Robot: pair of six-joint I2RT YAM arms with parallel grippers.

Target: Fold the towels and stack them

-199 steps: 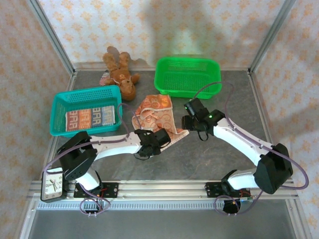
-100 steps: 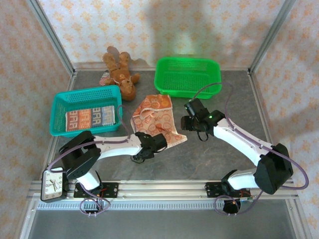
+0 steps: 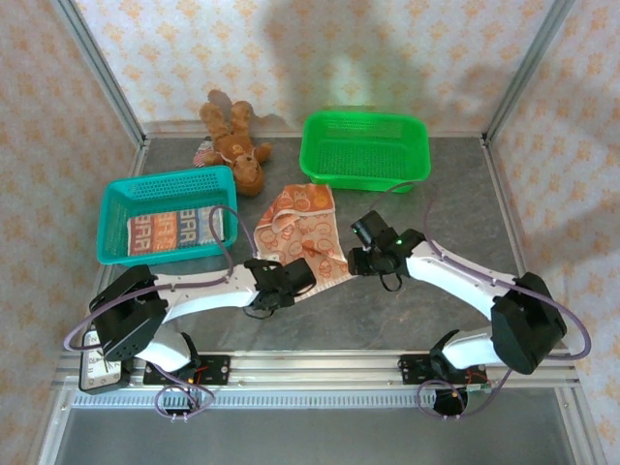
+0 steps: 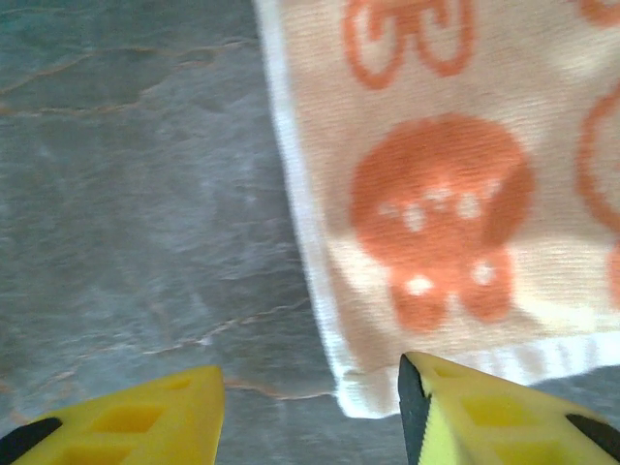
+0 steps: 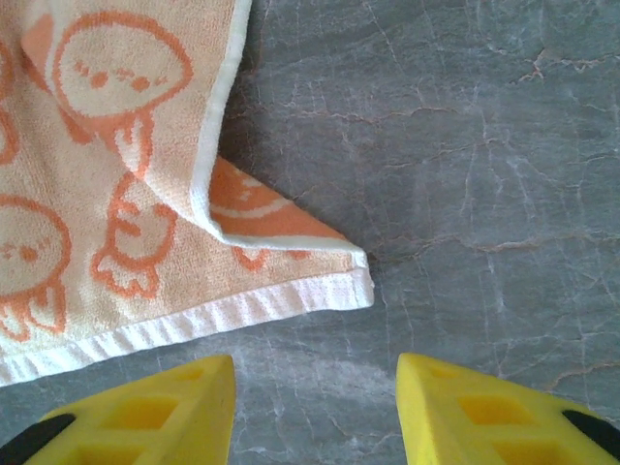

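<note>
Mid-table, an orange towel (image 3: 302,225) lies spread on the grey stone-look table (image 3: 465,203), and both arms meet at its near edge. The left gripper (image 3: 300,274) sits at the towel's 6 o'clock and the right gripper (image 3: 355,260) at its 4 o'clock corner.

Bare tabletop runs from the towel's 3 o'clock round to 6 o'clock. A teal basket (image 3: 116,199) holding a folded towel (image 3: 179,230) stands at 9 o'clock, a teddy bear (image 3: 234,145) at 11 and a green basket (image 3: 363,179) at 1. A clock (image 3: 100,360) sits at the table's near left corner.

The left wrist camera shows what the overhead view hides: the gripper's (image 4: 310,417) yellow fingers (image 4: 145,421) stand apart over bare table, and the towel's (image 4: 436,194) white-hemmed corner lies just beside the right-hand finger, ungripped. The right wrist camera shows its gripper (image 5: 315,412) likewise spread with nothing between the fingers, and a towel (image 5: 107,223) corner doubled over on itself, its tip just beyond the gap.

The folded towel's blocky print resembles letters but is too small to read.
</note>
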